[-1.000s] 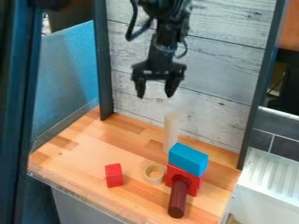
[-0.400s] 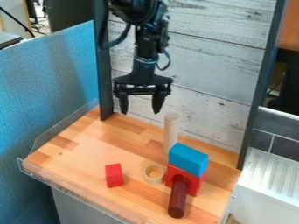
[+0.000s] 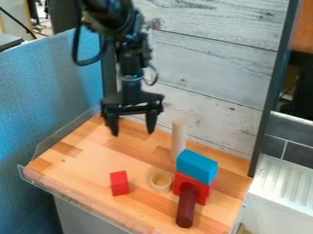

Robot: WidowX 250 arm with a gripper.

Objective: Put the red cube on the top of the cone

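My gripper (image 3: 133, 132) hangs open above the back left part of the wooden table, its two fingers pointing down with nothing between them. The red cube (image 3: 120, 183), more like a small block, rests on the table near the front, well below and slightly left of the gripper. A tall pale rod (image 3: 178, 139) stands upright toward the back, right of the gripper. Between the cube and the stacked blocks lies a round wooden ring (image 3: 161, 181). Which piece is meant by the cone I cannot tell.
A blue block (image 3: 196, 166) lies on a red arch block (image 3: 202, 194), right of the ring. In front of the arch is a dark red cylinder (image 3: 186, 210). The wooden table (image 3: 79, 167) has a clear raised edge at left and front; a plank wall (image 3: 214, 91) rises behind.
The gripper has moved left and down toward the table, staying open. The cube and other blocks have not moved.
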